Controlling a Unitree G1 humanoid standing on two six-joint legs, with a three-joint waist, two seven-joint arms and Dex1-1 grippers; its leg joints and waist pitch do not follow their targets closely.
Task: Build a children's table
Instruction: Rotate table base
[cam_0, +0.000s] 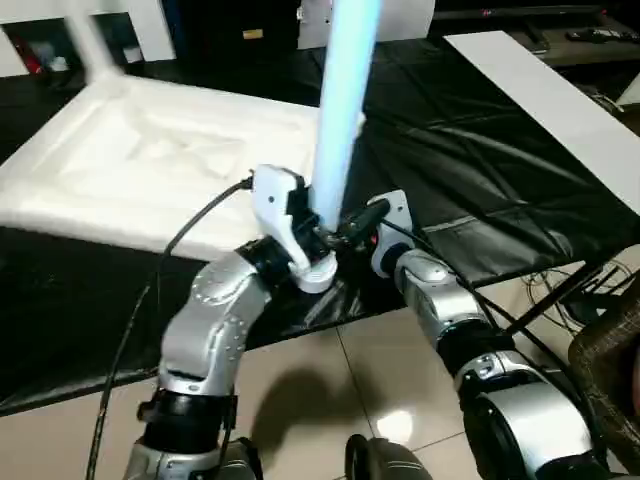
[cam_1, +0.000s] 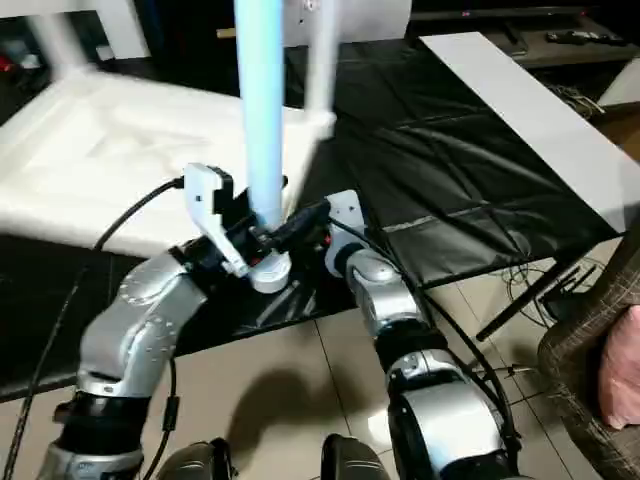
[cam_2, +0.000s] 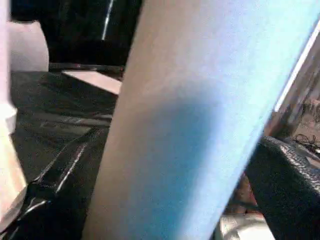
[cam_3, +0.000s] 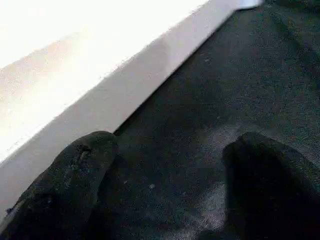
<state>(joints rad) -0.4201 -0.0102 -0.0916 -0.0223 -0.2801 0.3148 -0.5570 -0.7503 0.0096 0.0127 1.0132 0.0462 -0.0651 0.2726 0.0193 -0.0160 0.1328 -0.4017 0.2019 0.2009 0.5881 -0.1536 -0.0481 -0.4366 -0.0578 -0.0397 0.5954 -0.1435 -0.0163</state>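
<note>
The children's table top (cam_0: 120, 160) lies upside down at the left of a black-covered surface, its raised rim up. One white tube leg (cam_0: 345, 90) stands upright in front of the top's near right corner, its round lower end by the surface's front edge. My left gripper (cam_0: 318, 240) is shut on this leg near its lower end, and the leg (cam_2: 200, 125) looms close in the left wrist view. From the right, my right gripper (cam_0: 365, 218) reaches toward the leg. Its fingers (cam_3: 65, 170) stand open over the black cover with nothing between them.
Two more white legs (cam_1: 320, 60) (cam_0: 90, 40) rise at the top's far corners. A long white board (cam_0: 540, 90) lies along the right of the black cover (cam_0: 450, 170). A wicker seat (cam_0: 610, 350) and loose cables (cam_0: 590, 290) are at the right on the tiled floor.
</note>
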